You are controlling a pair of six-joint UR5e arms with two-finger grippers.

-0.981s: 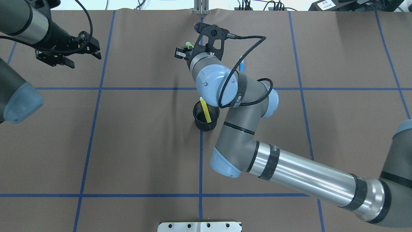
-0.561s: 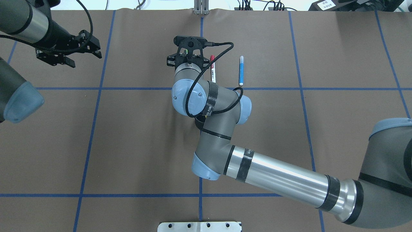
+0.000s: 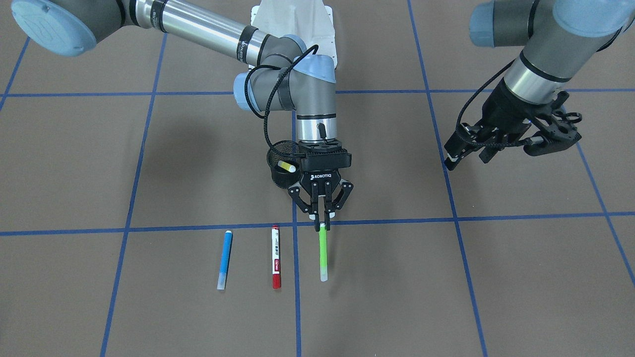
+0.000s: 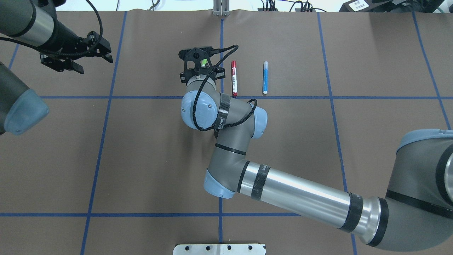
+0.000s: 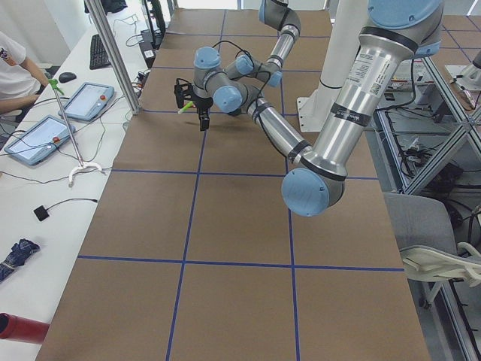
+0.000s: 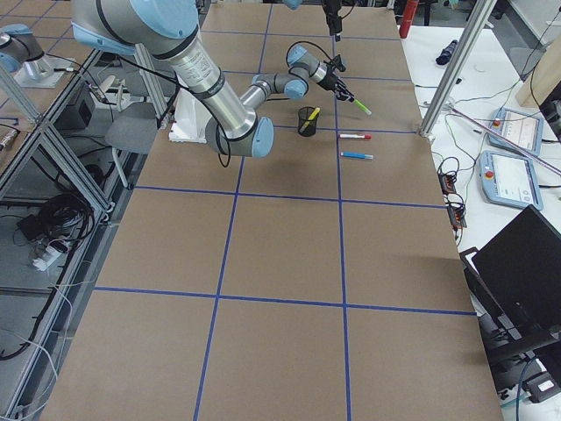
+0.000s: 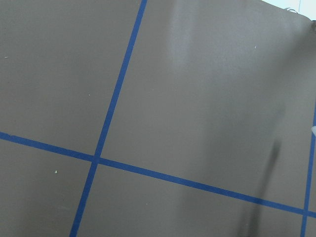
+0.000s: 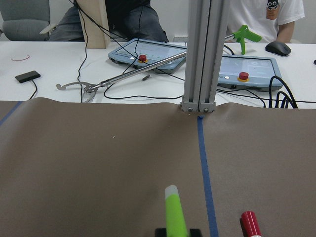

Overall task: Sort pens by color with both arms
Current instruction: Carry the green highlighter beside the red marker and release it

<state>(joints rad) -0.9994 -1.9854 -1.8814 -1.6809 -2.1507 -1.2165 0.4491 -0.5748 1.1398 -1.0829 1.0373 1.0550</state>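
My right gripper [image 3: 322,219] is shut on one end of the green pen [image 3: 323,253] and holds it pointing toward the far edge, just above the table. The pen also shows in the right wrist view [image 8: 175,213] and in the overhead view [image 4: 204,63] through the wrist mount. The white pen with red ends [image 3: 276,257] and the blue pen [image 3: 224,259] lie side by side next to it; they also show in the overhead view, the white pen [image 4: 234,78] and the blue pen [image 4: 265,77]. The yellow pen [image 3: 286,166] stands in the black mesh cup [image 3: 277,152]. My left gripper [image 3: 466,158] is open and empty, raised far to the side.
An aluminium post [image 8: 203,54] stands at the table's far edge, with operator consoles [image 8: 148,54] behind it. Blue tape lines [image 4: 106,97] divide the brown table cover into squares. The white base mount [image 4: 219,249] is at the near edge. My right arm covers the cup from overhead.
My right arm has swung left in the overhead view with the green pen, uncovering the white and blue pens and covering the cup. The left arm has barely moved.
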